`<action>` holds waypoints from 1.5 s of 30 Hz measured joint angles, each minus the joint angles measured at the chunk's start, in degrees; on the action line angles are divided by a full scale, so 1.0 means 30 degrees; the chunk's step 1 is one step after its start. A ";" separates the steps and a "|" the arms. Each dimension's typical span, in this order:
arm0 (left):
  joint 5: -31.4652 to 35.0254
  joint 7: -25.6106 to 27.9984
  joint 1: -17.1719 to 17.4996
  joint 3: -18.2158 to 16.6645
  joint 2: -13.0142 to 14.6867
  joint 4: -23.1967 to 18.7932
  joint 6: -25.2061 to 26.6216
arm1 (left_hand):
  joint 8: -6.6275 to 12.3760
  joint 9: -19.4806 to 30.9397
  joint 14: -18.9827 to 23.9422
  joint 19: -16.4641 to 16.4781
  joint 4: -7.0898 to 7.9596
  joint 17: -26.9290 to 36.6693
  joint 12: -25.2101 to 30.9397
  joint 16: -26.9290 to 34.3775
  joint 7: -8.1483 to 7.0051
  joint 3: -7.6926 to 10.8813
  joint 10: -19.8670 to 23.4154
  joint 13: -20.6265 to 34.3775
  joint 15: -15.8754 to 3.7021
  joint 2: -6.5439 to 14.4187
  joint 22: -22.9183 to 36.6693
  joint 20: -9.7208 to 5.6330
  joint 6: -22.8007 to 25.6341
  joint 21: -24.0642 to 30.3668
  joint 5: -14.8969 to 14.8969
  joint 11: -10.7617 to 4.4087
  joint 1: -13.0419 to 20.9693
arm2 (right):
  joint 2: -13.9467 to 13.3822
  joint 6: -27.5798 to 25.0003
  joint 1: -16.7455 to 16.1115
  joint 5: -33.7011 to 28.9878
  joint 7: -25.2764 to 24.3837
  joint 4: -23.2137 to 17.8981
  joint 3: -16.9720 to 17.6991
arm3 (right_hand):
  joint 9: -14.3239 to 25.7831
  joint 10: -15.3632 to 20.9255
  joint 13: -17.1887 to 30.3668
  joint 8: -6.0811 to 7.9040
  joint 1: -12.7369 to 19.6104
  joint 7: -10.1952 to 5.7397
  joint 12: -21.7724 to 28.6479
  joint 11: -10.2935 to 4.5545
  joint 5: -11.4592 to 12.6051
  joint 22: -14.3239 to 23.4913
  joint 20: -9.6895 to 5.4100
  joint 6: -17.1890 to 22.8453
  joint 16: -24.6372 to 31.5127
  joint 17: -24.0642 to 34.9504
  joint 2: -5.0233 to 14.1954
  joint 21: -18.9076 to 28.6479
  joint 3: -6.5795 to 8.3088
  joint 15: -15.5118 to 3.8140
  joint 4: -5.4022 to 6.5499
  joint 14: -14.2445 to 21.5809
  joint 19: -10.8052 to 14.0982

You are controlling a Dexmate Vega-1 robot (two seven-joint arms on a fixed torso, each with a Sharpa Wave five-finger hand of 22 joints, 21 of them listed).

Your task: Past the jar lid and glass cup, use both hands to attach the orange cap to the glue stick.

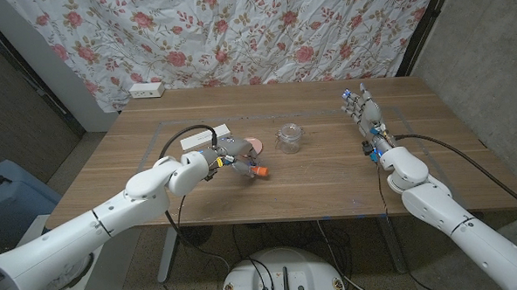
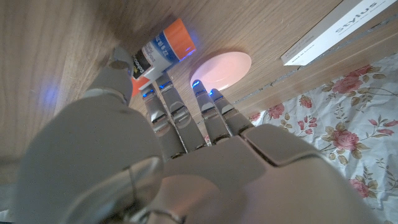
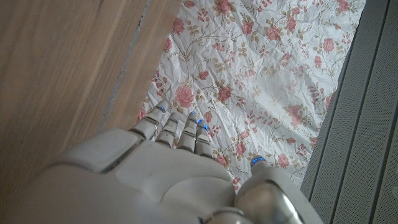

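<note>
Left hand (image 1: 227, 155) holds the glue stick (image 1: 253, 169) beside the glass cup (image 1: 288, 138).

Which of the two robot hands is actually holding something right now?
The left hand: it grips the glue stick near the pink jar lid. The right hand holds nothing, fingers apart, far off at the table's right.
</note>
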 measured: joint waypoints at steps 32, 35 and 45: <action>0.2640 -0.2327 -0.0594 0.0501 -0.0495 -0.0054 0.0691 | 0.0050 0.0280 -0.0485 -0.0413 0.0559 -0.0004 0.0018 -0.0001 -0.0405 -0.0301 -0.1667 0.0040 0.0069 -0.0087 -0.0093 0.0064 -0.1563 0.0001 -0.0003 0.0030 -0.0982 | 0.0689 0.0211 0.0590 0.0397 0.0159 0.1118 -0.0380 | 0.0004 0.0281 0.0053 0.0036 0.0002 0.0094 0.0148 0.0140 0.0091 0.0000 -0.0075 0.0449 0.0024 -0.0003 0.0001 0.0077 0.0109 -0.0001 -0.0011 0.0002 0.0078; 0.2819 -0.2362 -0.0594 0.0534 -0.0542 -0.0055 0.0817 | -0.0040 0.0218 -0.0637 -0.0584 0.0513 -0.0004 0.0018 0.0000 -0.0414 -0.0479 -0.1964 0.0040 0.0043 -0.0185 -0.0092 0.0100 -0.1908 0.0001 -0.0002 0.0019 -0.1084 | 0.0723 0.0214 0.0597 0.0391 0.0125 0.1153 -0.0394 | 0.0004 0.0281 0.0053 0.0036 0.0002 0.0094 0.0148 0.0139 0.0091 0.0000 -0.0074 0.0448 0.0094 -0.0003 0.0001 0.0077 0.0186 -0.0001 0.0021 0.0002 0.0078; 0.3349 -0.2589 -0.0675 0.0675 -0.0727 -0.0045 0.1127 | -0.0001 0.0217 -0.0972 -0.0759 0.0526 -0.0004 0.0018 -0.0001 -0.0479 -0.0810 -0.2998 0.0041 0.0081 -0.0665 -0.0091 0.0275 -0.2722 0.0001 0.0000 0.0056 -0.1482 | 0.0850 0.0290 0.0592 0.0355 -0.0156 0.1222 -0.0404 | 0.0005 0.0280 0.0051 0.0035 0.0002 0.0095 0.0148 0.0138 0.0091 -0.0001 -0.0073 0.0447 0.0093 -0.0004 0.0001 0.0077 0.0212 -0.0001 0.0048 0.0002 0.0077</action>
